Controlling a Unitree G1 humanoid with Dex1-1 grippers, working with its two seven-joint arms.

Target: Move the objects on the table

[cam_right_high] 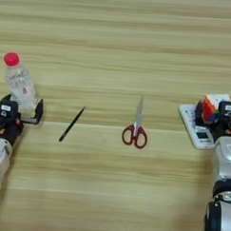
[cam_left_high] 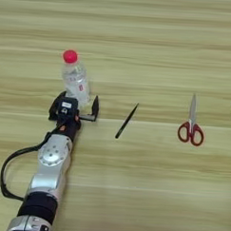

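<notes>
We record a light wooden table (cam_left_high: 153, 52) with horizontal plank grain. The bottle (cam_left_high: 75, 80) is clear with a red cap. The pen (cam_left_high: 126, 120) is black. The scissors (cam_left_high: 191, 124) have red handles. The puzzle cube (cam_right_high: 212, 107) is multicoloured; beside it lies a white flat device (cam_right_high: 193, 125).

Both head views look steeply down on table (cam_left_high: 140, 33); scissors (cam_right_high: 136, 130) shared, centred in the right-eye view.

From my seat, the right gripper (cam_right_high: 213, 113) hides part of the puzzle cube (cam_right_high: 211, 105) and part of a white device (cam_right_high: 194, 128) beside it; the bottle (cam_left_high: 75, 80) base sits behind the left gripper (cam_left_high: 80, 104).
</notes>
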